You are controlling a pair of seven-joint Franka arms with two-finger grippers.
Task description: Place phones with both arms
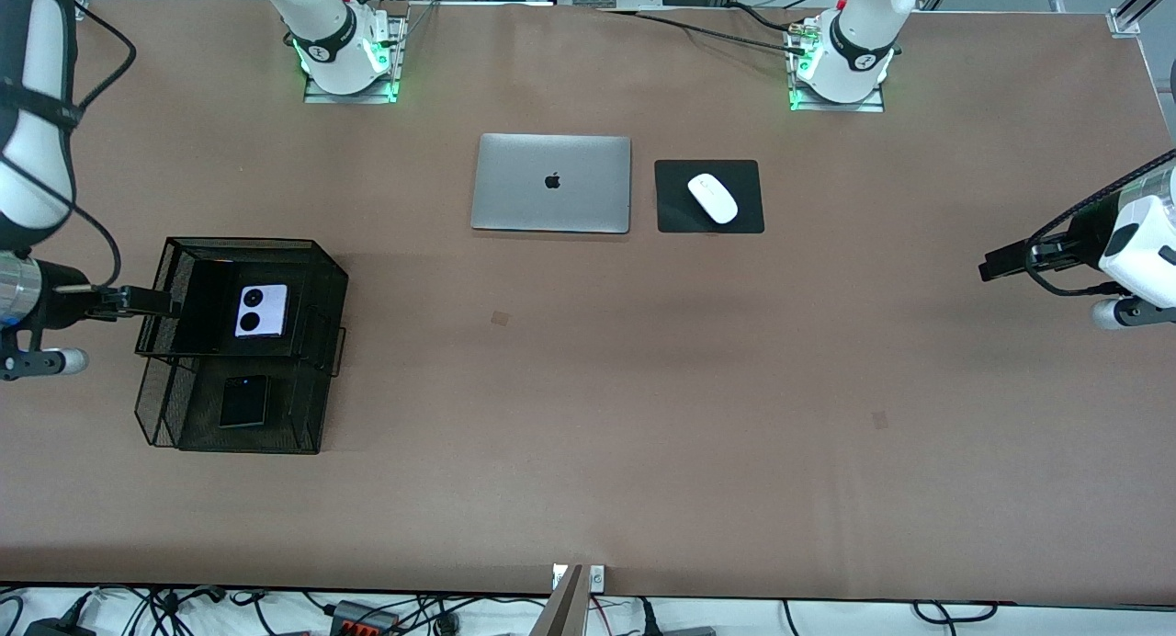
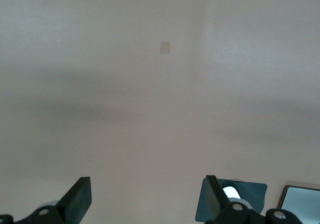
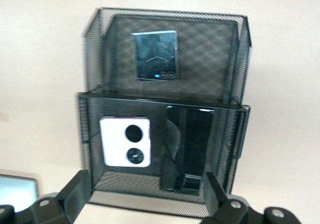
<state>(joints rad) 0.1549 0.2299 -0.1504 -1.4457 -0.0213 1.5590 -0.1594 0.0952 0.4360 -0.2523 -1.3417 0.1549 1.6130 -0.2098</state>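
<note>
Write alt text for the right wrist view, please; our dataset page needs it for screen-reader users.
A black two-tier mesh organizer holds three phones: a lilac-white phone with two round lenses beside a long black phone in one tier, a squarish black phone in the other. The right hand, fingers open, hangs over the tray's edge, holding nothing.

You will find one readable sign only: a black apple-shaped logo at the centre of the closed silver laptop (image 1: 551, 183) lying on the tabletop (image 1: 643, 388) (no lettering with it). Nothing else carries legible text, labels or numbers.
</note>
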